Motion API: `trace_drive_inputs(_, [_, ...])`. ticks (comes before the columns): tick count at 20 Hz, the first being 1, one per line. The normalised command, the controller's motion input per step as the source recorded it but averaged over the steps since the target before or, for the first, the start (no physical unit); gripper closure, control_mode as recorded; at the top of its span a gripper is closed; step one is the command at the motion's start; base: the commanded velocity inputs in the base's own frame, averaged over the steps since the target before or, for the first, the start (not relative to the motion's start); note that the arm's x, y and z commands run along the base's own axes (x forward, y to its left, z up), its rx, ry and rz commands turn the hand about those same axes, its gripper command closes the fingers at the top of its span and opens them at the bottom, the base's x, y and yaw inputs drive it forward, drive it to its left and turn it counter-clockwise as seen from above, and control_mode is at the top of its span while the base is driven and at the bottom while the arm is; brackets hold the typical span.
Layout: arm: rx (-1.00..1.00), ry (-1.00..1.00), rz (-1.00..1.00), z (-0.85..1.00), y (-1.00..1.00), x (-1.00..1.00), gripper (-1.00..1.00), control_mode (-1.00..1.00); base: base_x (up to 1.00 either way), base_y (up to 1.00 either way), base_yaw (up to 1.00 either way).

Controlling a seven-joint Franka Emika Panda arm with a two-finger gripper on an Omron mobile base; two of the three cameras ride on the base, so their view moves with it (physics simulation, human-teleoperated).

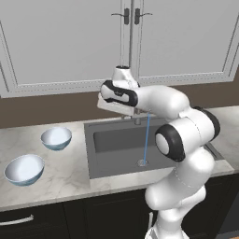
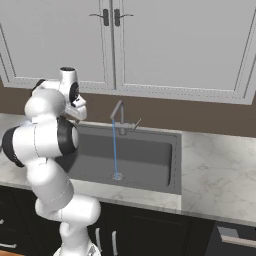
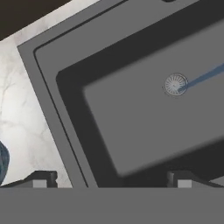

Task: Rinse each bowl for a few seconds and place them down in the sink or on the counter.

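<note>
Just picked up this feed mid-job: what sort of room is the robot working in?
A kitchen, rendered rather than real: a dark recessed sink with its faucet running, set in a marble-patterned counter, pale wall cabinets above, and two bowls waiting left of the basin.

Marble counter [image 1: 56, 179]: two bowls [image 1: 56, 138] [image 1: 24, 169] left of recessed sink [image 1: 116, 156], apart.

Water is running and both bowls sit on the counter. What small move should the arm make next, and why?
Probably swing the open, empty gripper from over the sink toward the nearer bowl on the counter. Water already falls onto the drain, and both that bowl and the other bowl sit unrinsed left of the sink.
</note>
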Motion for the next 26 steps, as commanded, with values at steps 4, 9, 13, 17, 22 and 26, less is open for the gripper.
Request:
trace_drive_inputs(4, [0.0, 0.0, 0.0, -0.21, 0.61, 0.05, -1.0, -1.0, 0.0, 0.0, 0.0])
trace_drive_inputs(9, [0.0, 0.01, 0.0, -0.18, 0.44, 0.07, -1.0, -1.0, 0.0, 0.0, 0.0])
trace_drive_inputs(13, [0.0, 0.01, 0.0, -0.14, 0.38, 0.09, -1.0, -1.0, 0.0, 0.0, 0.0])
trace_drive_inputs(17, [0.01, 0.02, 0.0, -0.14, 0.38, 0.11, -1.0, -1.0, 0.0, 0.0, 0.0])
trace_drive_inputs(22, [0.02, 0.03, 0.0, -0.18, 0.42, 0.12, -1.0, -1.0, 0.0, 0.0, 0.0])
trace_drive_inputs(26, [0.0, 0.01, 0.0, -0.2, 0.48, 0.04, -1.0, -1.0, 0.0, 0.0, 0.0])
